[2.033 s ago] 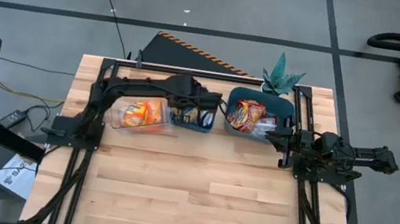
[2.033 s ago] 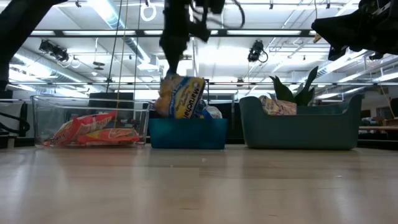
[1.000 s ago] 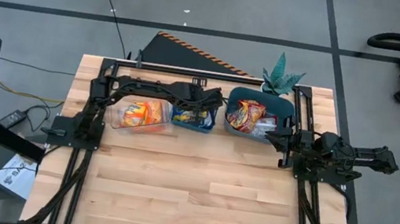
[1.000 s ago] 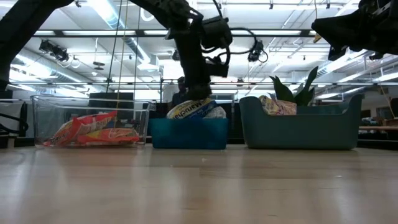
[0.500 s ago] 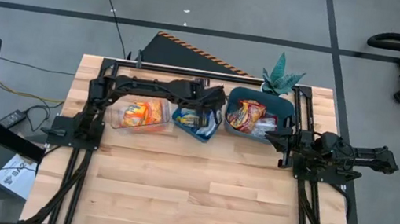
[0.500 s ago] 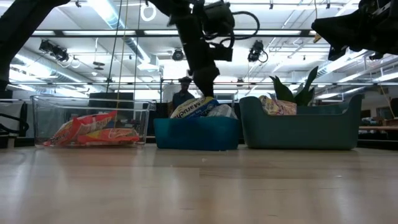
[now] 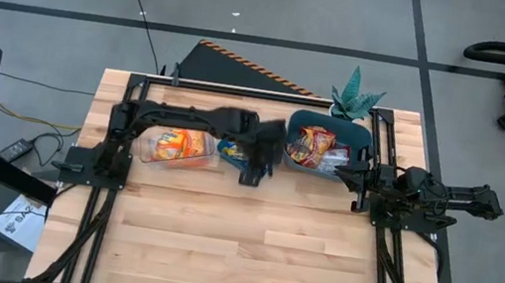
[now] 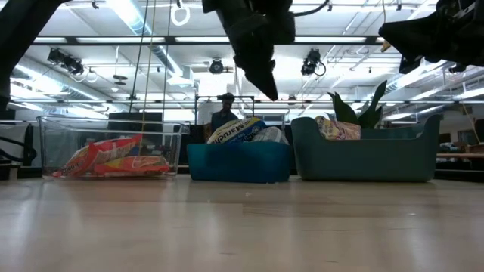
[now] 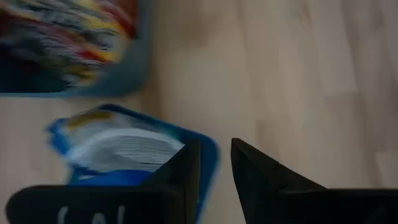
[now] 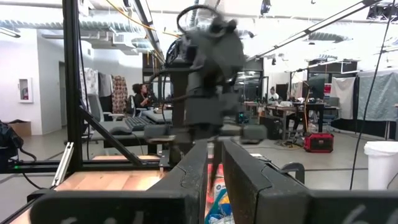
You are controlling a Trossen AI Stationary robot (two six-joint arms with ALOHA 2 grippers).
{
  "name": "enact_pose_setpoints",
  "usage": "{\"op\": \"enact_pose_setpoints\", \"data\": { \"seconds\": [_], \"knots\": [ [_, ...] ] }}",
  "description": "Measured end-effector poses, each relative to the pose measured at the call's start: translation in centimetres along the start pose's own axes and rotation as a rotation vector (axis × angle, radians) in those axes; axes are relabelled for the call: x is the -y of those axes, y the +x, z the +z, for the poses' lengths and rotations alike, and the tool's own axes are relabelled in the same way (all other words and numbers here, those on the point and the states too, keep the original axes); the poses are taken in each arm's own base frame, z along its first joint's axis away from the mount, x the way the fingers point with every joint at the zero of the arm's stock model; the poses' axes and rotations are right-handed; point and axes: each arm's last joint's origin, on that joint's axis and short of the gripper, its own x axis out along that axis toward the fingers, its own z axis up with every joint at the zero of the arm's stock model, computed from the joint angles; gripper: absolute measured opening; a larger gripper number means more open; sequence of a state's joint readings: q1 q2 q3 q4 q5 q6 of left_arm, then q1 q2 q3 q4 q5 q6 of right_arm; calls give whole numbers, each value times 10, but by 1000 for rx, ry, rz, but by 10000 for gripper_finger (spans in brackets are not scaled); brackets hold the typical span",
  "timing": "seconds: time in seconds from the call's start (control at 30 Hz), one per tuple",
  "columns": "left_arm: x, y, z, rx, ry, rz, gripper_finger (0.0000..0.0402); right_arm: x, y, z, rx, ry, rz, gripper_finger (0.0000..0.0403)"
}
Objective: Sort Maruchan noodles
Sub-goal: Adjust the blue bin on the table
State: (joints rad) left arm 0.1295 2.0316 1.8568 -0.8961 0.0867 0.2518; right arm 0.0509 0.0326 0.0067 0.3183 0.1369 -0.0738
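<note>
Left claw (image 7: 250,173) above surface (image 7: 246,251), fingers nearly together, empty. Just behind claw: blue bin (image 8: 238,162) with blue-white packets (image 8: 240,130). To claw's left: clear bin (image 7: 146,146) with orange packets (image 7: 180,144). To claw's right: teal bin (image 8: 367,157) with red packets (image 7: 310,144). Right claw (image 7: 340,172) raised at teal bin's near-right corner, fingers nearly together, nothing between.
</note>
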Motion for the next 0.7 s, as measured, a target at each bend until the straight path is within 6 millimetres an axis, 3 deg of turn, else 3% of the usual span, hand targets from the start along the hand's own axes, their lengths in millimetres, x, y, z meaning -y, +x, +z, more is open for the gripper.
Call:
{"op": "enact_pose_setpoints", "data": {
  "seconds": [0.33, 0.5, 0.7],
  "knots": [
    [57, 47, -18, -111, 107, -59, 96, 0, 0, 0, -1, 0, 0, 55],
    [66, 60, -29, -162, 138, 74, 96, 0, 0, 0, 2, 1, 0, 55],
    [60, 73, -41, -184, 121, 231, 96, 0, 0, 0, 1, 1, 0, 55]
  ]
}}
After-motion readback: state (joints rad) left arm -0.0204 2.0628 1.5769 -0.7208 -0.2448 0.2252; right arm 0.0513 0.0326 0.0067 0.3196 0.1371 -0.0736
